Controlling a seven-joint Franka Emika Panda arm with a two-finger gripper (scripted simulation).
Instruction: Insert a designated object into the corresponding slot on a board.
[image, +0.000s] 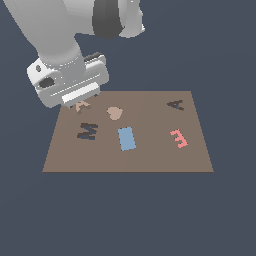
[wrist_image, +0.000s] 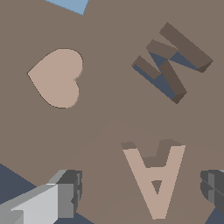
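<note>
The tan letter A (wrist_image: 156, 179) lay flat on the brown board (image: 150, 155), close to the board's far corner on the exterior view's left, and in that view my own hand hid only part of it, leaving much of the tan showing below the housing. The wrist view showed it whole. It sat directly under me, between my two fingers (wrist_image: 70, 192), nearer to the dark finger at one side than to the grey one at the other. Its long axis, from apex to feet, ran roughly across the line joining my fingertips, so closing would, I judged, pinch the letter across its width rather than along its length.

My gripper (wrist_image: 142, 192) stood wide open, holding nothing. Both fingers were clear of the letter with bare board showing on either side, and I could not tell from the pictures how high the tips hung above the board.

Just beyond the letter lay the tan heart (image: 114, 113), and beside that the dark M-shaped recess (image: 87, 131); neither touched the letter. A blue rectangle (image: 127, 138) sat nearer the board's middle, and a pink E (image: 178, 138) lay toward the exterior view's right.

The dark A-shaped slot (image: 175, 105) was well apart from me, near the far corner on the exterior view's right. I judged the carry would run across almost the whole width of the board along its far edge.
</note>
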